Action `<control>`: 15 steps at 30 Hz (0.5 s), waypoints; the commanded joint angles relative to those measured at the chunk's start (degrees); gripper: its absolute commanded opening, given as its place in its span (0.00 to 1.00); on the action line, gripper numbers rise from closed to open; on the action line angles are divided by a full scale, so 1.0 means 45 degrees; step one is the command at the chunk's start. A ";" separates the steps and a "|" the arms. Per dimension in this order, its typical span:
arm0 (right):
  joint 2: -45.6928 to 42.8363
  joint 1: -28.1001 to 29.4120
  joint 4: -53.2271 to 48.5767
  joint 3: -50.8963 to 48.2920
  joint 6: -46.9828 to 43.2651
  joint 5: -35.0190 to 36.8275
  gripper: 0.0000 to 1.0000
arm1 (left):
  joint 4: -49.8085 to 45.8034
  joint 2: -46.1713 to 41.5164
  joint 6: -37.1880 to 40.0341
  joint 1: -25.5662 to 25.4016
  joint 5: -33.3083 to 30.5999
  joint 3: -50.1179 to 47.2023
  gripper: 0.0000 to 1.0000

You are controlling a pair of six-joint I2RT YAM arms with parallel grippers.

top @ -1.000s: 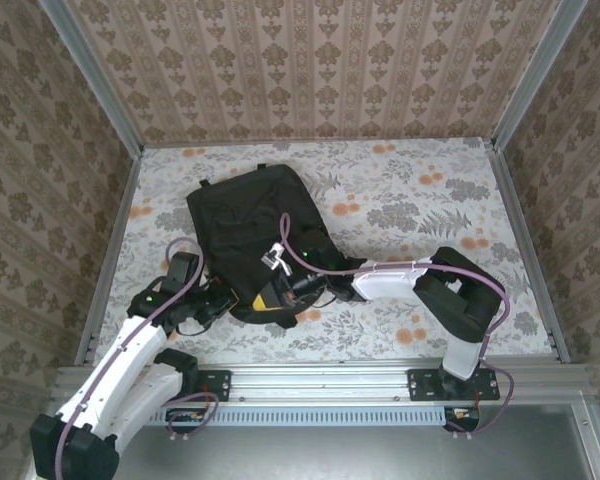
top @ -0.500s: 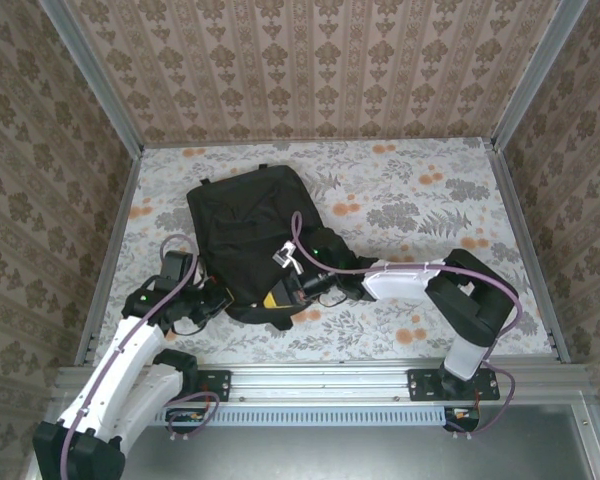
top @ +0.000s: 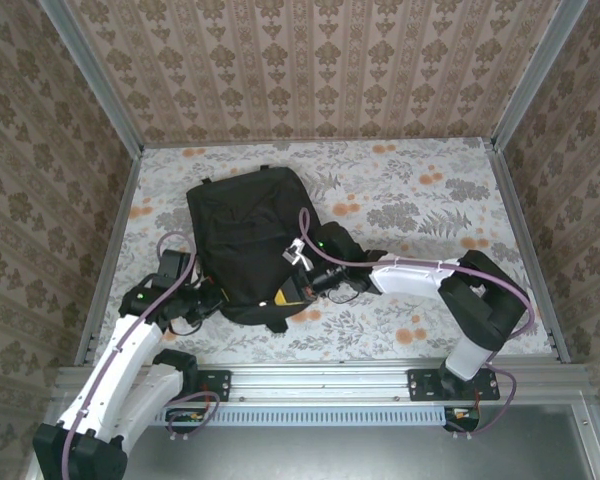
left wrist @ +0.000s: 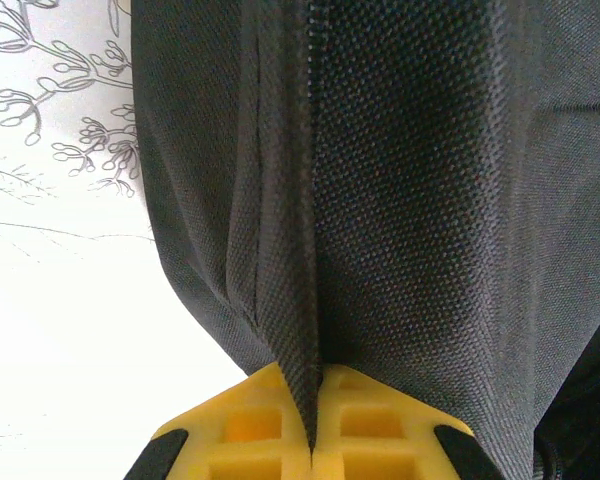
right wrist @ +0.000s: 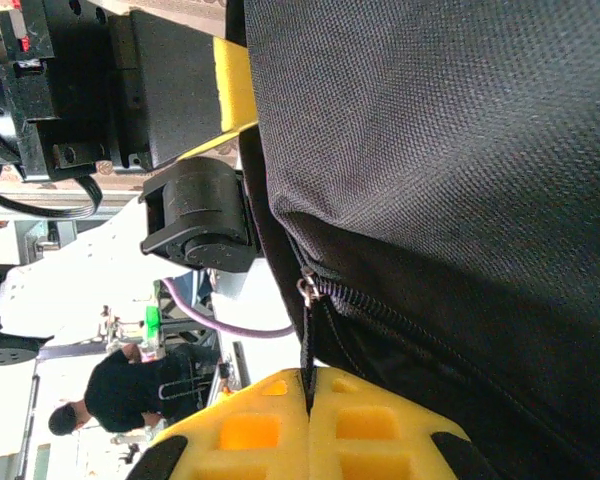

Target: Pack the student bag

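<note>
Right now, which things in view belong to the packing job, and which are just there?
Job: student bag, its zipper pull, left fingers pinching a bag fold, right fingers on the pull.
Just there: floral table cover, wallpapered walls.

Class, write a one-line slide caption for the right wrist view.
Right gripper pinches the zipper pull of the black student bag.
</note>
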 commanded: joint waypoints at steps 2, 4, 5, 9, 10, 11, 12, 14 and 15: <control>-0.0394 -0.0019 -0.0655 0.0616 -0.0249 -0.0194 0.00 | -0.0582 0.0171 0.0680 0.0143 -0.0743 0.0482 0.00; -0.0255 0.0212 -0.0700 0.0860 -0.0167 -0.0160 0.00 | -0.0448 0.0343 0.0745 0.0131 -0.0588 0.0601 0.00; -0.0169 0.0335 -0.0648 0.1009 -0.0050 -0.0130 0.00 | -0.0442 0.0447 0.0832 0.0125 -0.0566 0.0738 0.03; 0.0048 0.0852 -0.0428 0.1623 0.0352 -0.0035 0.00 | -0.0199 0.1075 0.1238 0.0143 -0.0669 0.1186 0.11; 0.0145 0.0990 -0.0583 0.1859 0.0332 0.0033 0.00 | 0.0033 0.1390 0.1326 0.0138 -0.0579 0.1287 0.09; 0.0295 0.1139 -0.0753 0.2144 0.0301 0.0101 0.00 | 0.0319 0.1752 0.1462 0.0143 -0.0496 0.1398 0.07; 0.0439 0.1236 -0.0860 0.2356 0.0290 0.0156 0.00 | 0.0517 0.2168 0.1627 0.0143 -0.0479 0.1525 0.04; 0.0817 0.1346 -0.0882 0.2741 0.0377 0.0293 0.00 | 0.0498 0.3221 0.2201 -0.0072 -0.1394 0.2239 0.00; 0.0986 0.1334 -0.0779 0.2851 0.0489 0.0362 0.00 | 0.0458 0.3555 0.2477 -0.0289 -0.1963 0.2575 0.00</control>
